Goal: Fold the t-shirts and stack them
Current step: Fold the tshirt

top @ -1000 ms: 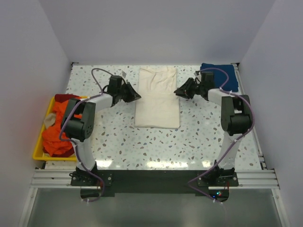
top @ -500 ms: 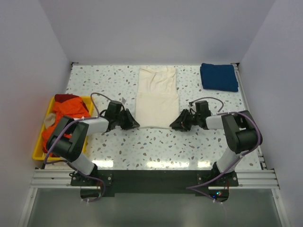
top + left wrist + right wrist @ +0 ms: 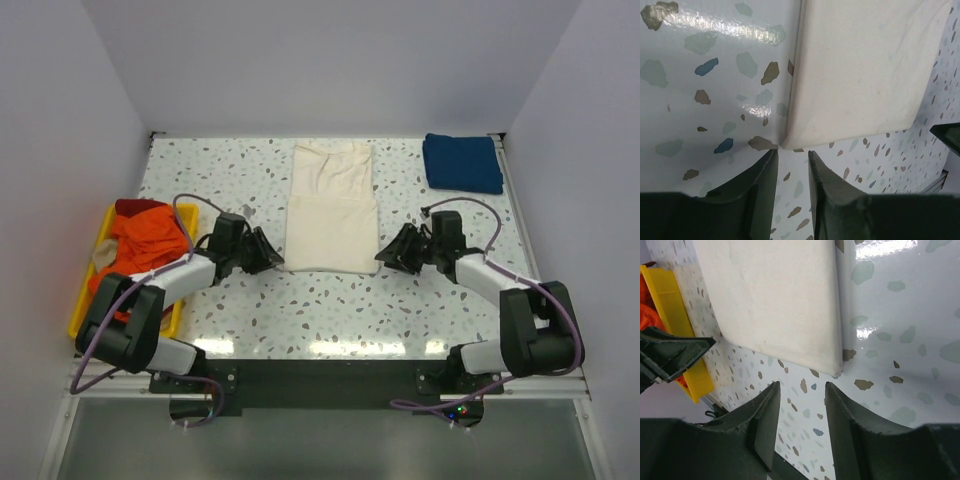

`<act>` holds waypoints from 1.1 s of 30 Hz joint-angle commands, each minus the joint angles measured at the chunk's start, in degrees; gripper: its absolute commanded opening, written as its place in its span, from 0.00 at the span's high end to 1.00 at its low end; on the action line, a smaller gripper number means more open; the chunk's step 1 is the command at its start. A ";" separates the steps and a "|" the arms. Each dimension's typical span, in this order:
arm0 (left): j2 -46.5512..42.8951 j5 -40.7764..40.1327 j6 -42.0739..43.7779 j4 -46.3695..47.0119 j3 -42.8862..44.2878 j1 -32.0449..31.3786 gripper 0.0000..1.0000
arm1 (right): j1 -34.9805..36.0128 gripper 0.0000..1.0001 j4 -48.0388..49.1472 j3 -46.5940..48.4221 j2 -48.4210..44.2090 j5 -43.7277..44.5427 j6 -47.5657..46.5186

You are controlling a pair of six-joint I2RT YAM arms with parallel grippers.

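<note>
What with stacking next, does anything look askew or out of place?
Nothing damaged. The folded cream cloth t-shirt lies square, the folded dark blue t-shirt too. Only the orange, red and beige t-shirts sit crumpled in the yellow plastic tray.

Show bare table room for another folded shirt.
Bare: the far-left corner, between the cream shirt and the table edge, beyond the yellow tray; the strip between cream shirt and blue shirt; the near strip. Crowded: the cream shirt's near corners, left pincer and right pincer there.

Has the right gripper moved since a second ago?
Yes. The right gripper drew back from the middle of the flat cream t-shirt's right side to its near right corner.
</note>
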 commanded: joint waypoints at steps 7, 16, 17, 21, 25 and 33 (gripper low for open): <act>-0.08 -1.60 2.25 0.19 -0.72 -0.17 0.55 | 0.52 0.53 -3.20 -1.76 0.61 6.84 -4.50; 4.14 -2.56 1.02 4.95 -2.66 -2.55 0.54 | 4.83 0.54 1.90 -2.64 5.18 10.88 -1.69; 4.66 -2.56 0.67 5.31 -2.75 -2.72 0.54 | 4.83 0.54 2.25 -2.99 5.01 11.23 -1.52; 6.77 -4.23 0.58 5.75 -2.31 -4.30 0.56 | 4.74 0.54 3.74 -4.40 4.48 13.16 -0.55; 6.78 -7.04 0.49 5.49 -2.40 -5.71 0.57 | 4.74 0.55 6.55 -5.63 6.05 12.56 0.68; 8.18 -7.84 -0.30 6.10 -1.61 -7.03 0.64 | 5.18 0.59 11.13 -6.51 9.49 10.36 2.61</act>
